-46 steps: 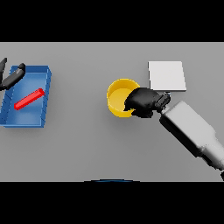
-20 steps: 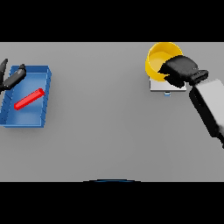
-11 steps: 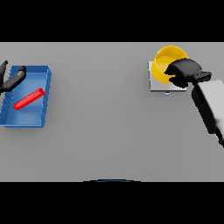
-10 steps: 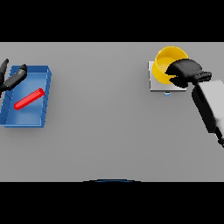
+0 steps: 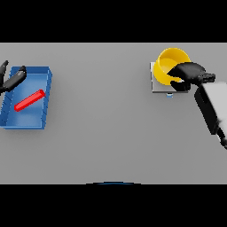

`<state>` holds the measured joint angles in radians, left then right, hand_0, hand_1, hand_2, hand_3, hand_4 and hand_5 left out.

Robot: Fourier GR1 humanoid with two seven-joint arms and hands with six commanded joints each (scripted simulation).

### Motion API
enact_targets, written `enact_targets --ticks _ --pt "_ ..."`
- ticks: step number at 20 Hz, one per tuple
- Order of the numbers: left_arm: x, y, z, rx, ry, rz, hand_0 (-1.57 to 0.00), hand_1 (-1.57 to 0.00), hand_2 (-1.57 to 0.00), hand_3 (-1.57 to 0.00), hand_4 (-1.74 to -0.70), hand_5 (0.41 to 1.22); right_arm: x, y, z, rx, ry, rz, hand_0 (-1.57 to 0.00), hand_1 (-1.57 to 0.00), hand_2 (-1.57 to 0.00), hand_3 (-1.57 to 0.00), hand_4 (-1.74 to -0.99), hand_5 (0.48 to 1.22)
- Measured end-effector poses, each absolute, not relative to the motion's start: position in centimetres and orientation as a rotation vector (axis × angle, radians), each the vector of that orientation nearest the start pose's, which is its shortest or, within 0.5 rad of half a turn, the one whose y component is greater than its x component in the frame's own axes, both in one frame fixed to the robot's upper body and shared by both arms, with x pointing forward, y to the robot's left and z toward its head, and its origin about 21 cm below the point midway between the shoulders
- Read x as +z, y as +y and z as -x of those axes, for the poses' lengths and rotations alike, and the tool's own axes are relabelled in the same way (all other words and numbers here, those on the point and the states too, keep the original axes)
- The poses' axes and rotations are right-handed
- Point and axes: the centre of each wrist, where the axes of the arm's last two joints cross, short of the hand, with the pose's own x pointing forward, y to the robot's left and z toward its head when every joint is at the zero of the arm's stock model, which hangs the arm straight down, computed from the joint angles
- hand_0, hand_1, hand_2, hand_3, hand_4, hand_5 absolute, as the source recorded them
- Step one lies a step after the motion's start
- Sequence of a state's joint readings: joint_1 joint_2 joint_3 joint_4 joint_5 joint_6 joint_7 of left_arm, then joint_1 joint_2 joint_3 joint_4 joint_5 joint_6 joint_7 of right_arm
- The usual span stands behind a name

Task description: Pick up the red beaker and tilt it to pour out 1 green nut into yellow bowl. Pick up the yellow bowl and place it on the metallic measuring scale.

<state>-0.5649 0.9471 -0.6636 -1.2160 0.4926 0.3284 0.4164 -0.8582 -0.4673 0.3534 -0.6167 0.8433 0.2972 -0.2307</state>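
- Your yellow bowl (image 5: pixel 170 64) is a round, smooth-walled, glossy vessel. It sits over the measuring scale (image 5: pixel 156 84) at the far right of the table, and covers most of the plate.
- The scale shows as a flat, pale grey square. Only its left and near edges are visible past the bowl. A small bluish mark lies at its near edge.
- Your right hand (image 5: pixel 188 74) is dark and matte. Its fingers are curled round the bowl's near right rim and grip it. Whether the bowl's base rests fully on the plate cannot be told.
- The right forearm is a white and grey blocky casing, coming in from the right edge.
- The table (image 5: pixel 106 133) is a plain, even grey surface.
- At the far left, a blue rectangular tray (image 5: pixel 44 102) with low walls holds a slim red bar-shaped object (image 5: pixel 29 100), lying diagonally on the tray floor.
- Your left hand (image 5: pixel 9 80) shows at the left edge, over the tray's far left corner, fingers spread and holding nothing.
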Motion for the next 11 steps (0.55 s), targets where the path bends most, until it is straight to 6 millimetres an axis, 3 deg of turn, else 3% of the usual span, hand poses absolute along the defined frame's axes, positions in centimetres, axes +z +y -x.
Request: enact_targets --ticks 5,8,11 --pt "10.38 33.04 -34.13 -0.409 -1.089 -0.582 0.00 0.00 0.00 0.00 -0.72 0.703 7.29 -27.24 -43.21 1.658 -1.062 0.652 -0.15 -0.24 -0.37 -0.45 -1.469 0.842" --pt "9.97 33.47 -33.83 -0.401 -1.101 -0.579 0.00 0.00 0.00 0.00 -0.72 0.697 7.27 -27.41 -43.06 1.664 -1.042 0.646 -0.08 -0.12 -0.20 -0.35 -1.431 0.799" --pt "10.87 33.22 -34.24 -0.397 -1.096 -0.593 0.00 0.00 0.00 0.00 -0.72 0.693 7.46 -28.05 -43.26 1.645 -1.006 0.646 -0.04 -0.06 -0.10 -0.27 -1.410 0.759"
